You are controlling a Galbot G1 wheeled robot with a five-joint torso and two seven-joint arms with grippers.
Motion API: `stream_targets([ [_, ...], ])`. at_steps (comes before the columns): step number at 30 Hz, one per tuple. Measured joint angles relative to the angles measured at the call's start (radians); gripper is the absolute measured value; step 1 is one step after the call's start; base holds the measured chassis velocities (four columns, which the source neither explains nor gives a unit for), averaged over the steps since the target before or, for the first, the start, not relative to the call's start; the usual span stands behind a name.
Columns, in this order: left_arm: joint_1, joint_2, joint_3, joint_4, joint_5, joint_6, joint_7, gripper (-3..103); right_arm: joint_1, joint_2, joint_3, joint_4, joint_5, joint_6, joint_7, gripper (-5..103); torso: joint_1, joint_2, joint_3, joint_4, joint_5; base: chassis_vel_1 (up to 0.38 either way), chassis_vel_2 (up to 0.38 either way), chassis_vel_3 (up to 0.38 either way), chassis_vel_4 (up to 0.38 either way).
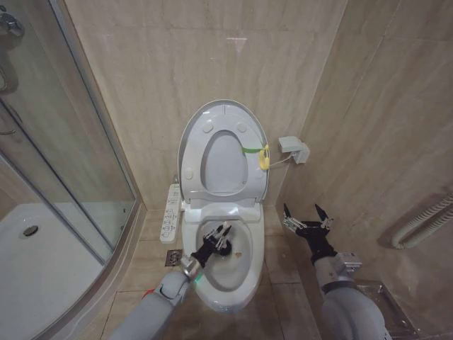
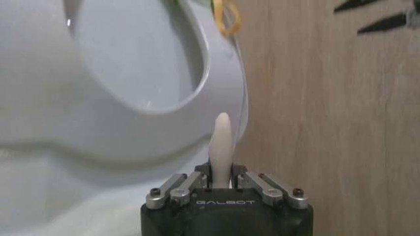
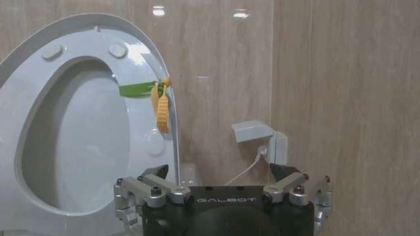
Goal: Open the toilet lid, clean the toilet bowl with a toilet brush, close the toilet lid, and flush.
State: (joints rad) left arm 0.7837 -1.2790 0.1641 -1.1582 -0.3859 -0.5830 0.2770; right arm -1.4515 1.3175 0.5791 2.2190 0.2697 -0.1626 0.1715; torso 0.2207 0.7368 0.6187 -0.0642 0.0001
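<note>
The toilet lid (image 1: 225, 117) stands raised against the wall with the seat ring, its green strap (image 1: 250, 149) and yellow ring (image 1: 264, 156) at the edge toward the right arm; the left end effector (image 1: 219, 236) hangs inside the toilet bowl (image 1: 249, 265), clenched on the white handle of the toilet brush (image 2: 221, 142), whose black bristle head shows in the bowl; the right end effector (image 1: 306, 217) hovers beside the bowl near the wall, fingers spread and holding nothing; a white button panel (image 1: 170, 214) runs along the bowl's left side.
</note>
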Motion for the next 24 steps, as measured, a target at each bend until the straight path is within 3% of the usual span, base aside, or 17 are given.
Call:
stream_targets([
  [24, -0.068, -0.087, -0.029, -0.008, -0.003, -0.013, -0.034, 20, 0.000, 0.000, 0.000, 0.000, 0.000, 0.000, 0.000, 100, 0.000, 0.000, 0.000, 0.0002, -0.0001, 0.000, 0.000, 0.000, 0.000],
])
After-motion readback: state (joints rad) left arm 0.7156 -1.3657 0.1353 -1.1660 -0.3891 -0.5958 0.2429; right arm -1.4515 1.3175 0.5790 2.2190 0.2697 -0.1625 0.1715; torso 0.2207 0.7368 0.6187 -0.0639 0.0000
